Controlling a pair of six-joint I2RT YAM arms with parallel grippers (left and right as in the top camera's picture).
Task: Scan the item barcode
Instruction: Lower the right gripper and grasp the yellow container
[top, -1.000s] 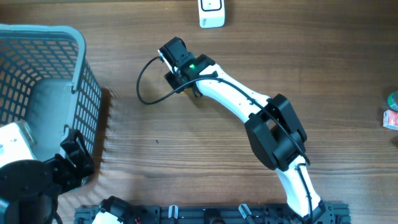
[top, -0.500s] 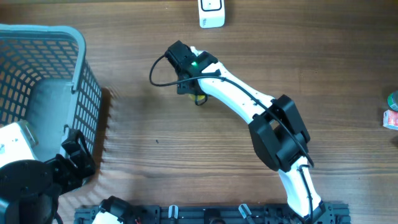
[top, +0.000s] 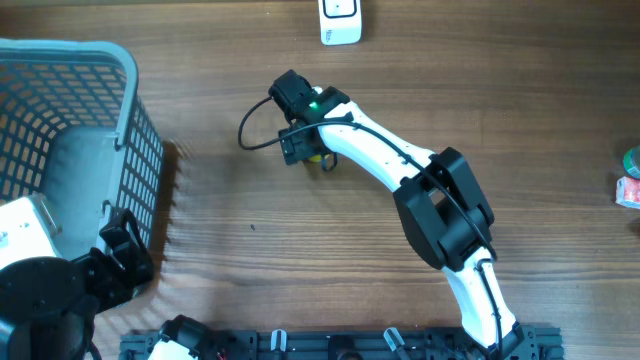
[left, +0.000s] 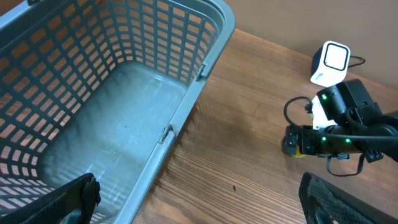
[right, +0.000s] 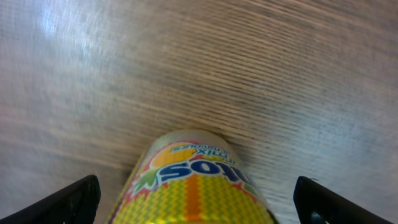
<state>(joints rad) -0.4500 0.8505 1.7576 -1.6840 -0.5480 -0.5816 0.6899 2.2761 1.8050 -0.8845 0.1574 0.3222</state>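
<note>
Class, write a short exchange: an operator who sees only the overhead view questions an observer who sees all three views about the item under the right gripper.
Operator: From above I see only a speck of yellow under the right gripper. What is it?
Observer: The right wrist view shows a rounded yellow container with printed lettering and a fruit picture, resting on the wooden table.
Operator: Is it gripped?
Observer: No. The fingers stand wide apart on either side, clear of it.
</note>
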